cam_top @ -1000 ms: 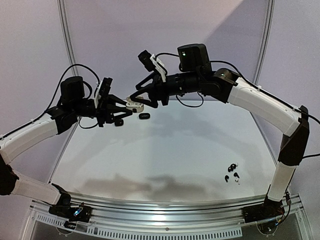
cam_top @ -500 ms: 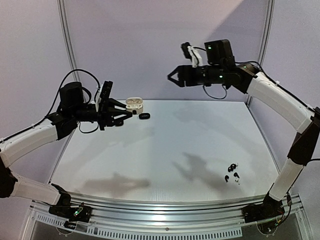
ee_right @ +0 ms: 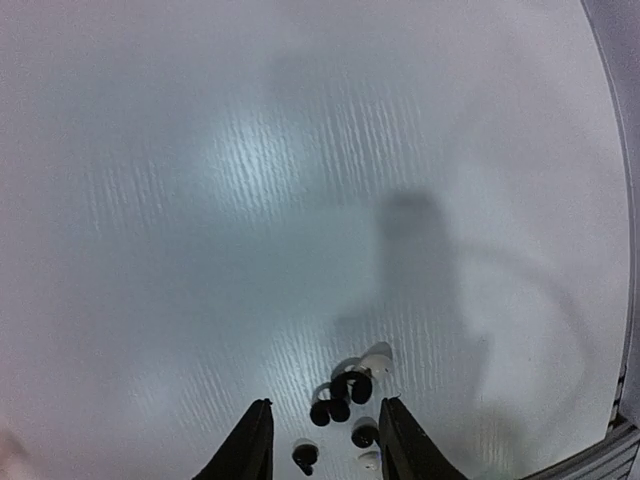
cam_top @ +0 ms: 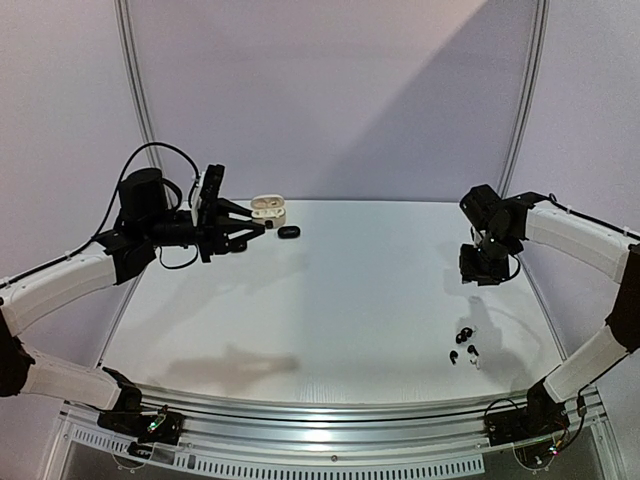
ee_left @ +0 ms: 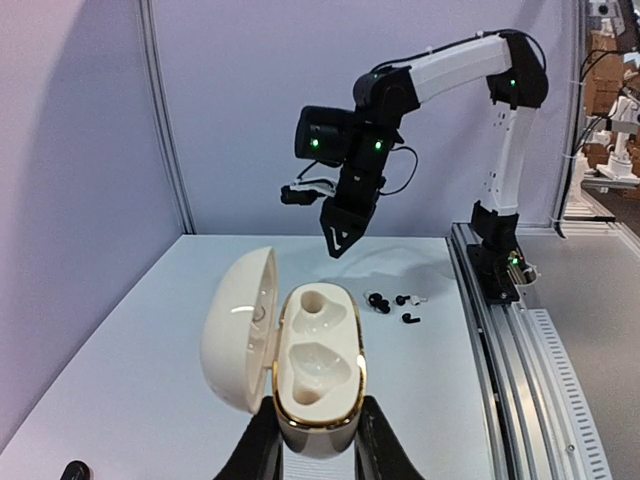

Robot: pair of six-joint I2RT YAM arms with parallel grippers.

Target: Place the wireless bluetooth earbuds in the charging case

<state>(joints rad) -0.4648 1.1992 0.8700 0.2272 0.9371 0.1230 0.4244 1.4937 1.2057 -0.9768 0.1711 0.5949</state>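
Right arm has swung away from the left gripper, where a second ago its gripper was up against the case, and now hangs over the right side of the table with the right gripper pointing down. It sits above the wireless bluetooth earbuds and clear of them. The right wrist view shows its two fingers apart with nothing between them, and the earbuds lie on the surface in the gap, a loose cluster of mostly black pieces plus a couple of whitish ones. The earbuds are in the same spot as before, near the front right of the table, well apart from the case. The left arm has barely shifted. The left gripper still hovers above the table, its fingers clamped on the base of the charging case. The case is cream white with a gold rim and is held off the surface. Its lid is swung open to the side, and both sockets are empty. A small black oval case lies on the table just beside the held one, same place as earlier. No earbud is in either gripper.
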